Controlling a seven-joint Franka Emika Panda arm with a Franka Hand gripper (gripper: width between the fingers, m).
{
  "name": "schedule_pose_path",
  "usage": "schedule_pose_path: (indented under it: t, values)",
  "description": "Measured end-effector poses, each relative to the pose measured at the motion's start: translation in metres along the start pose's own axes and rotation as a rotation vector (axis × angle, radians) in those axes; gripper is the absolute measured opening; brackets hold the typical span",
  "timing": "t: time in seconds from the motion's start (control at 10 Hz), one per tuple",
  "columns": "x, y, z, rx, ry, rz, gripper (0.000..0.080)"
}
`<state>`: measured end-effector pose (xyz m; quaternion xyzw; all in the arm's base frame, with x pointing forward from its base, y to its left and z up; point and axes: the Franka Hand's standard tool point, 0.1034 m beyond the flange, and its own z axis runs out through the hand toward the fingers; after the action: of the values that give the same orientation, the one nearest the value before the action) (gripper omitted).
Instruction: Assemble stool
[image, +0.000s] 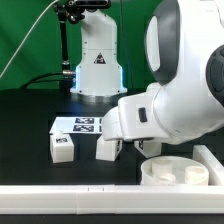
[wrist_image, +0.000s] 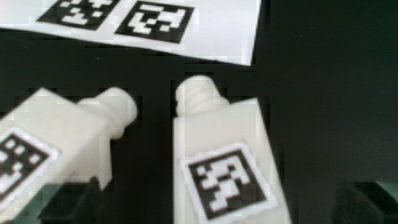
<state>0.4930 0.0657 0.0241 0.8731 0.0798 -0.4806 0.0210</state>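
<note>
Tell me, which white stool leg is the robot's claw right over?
The stool leg nearest the round seat, straight under the open gripper. The other two legs lie off to the exterior view's left.

Arm (image: 185, 60): glossy white rounded shells with a grey band at the joint seam. Base column (image: 97, 45): white, tapered, black triangular marking on its face, blue light ring (image: 121, 74) low down.
</note>
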Motion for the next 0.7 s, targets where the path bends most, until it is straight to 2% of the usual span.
schedule_pose_path:
  t: [0.7]
  values:
    - [0.015, -0.002, 0.009, -0.003, 0.032, -0.003, 0.0649]
